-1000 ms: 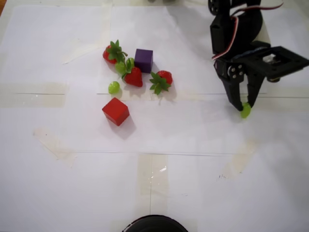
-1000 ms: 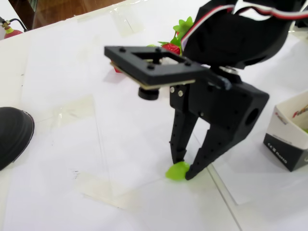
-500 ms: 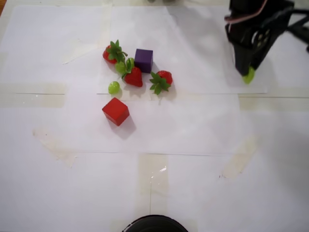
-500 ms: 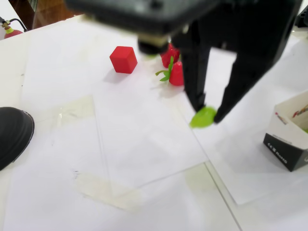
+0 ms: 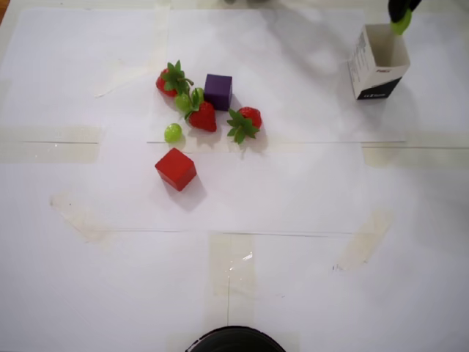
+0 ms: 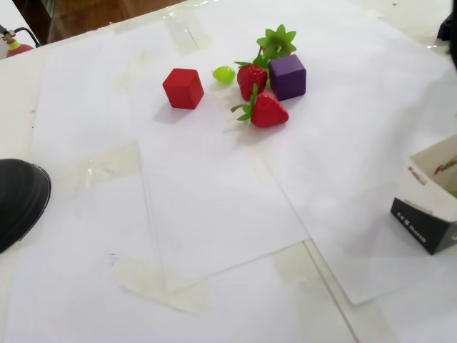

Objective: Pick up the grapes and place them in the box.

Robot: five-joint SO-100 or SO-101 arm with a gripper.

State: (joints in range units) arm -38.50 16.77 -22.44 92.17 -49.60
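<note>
The white box (image 5: 377, 70) stands at the top right of the overhead view, mouth open; in the fixed view it (image 6: 428, 211) sits at the right edge. My black gripper (image 5: 401, 20) is just above the box's far rim, shut on a light-green grape (image 5: 401, 26). One loose grape (image 5: 173, 133) lies left of the strawberries and also shows in the fixed view (image 6: 223, 73). Another grape (image 5: 182, 102) is tucked between two strawberries. In the fixed view only a dark bit of the arm shows at the top right edge.
Three red strawberries (image 5: 204, 117) with leafy tops cluster around a purple cube (image 5: 218, 91). A red cube (image 5: 176, 169) sits below them. A black round base (image 5: 234, 341) is at the bottom edge. White paper sheets taped down cover the table.
</note>
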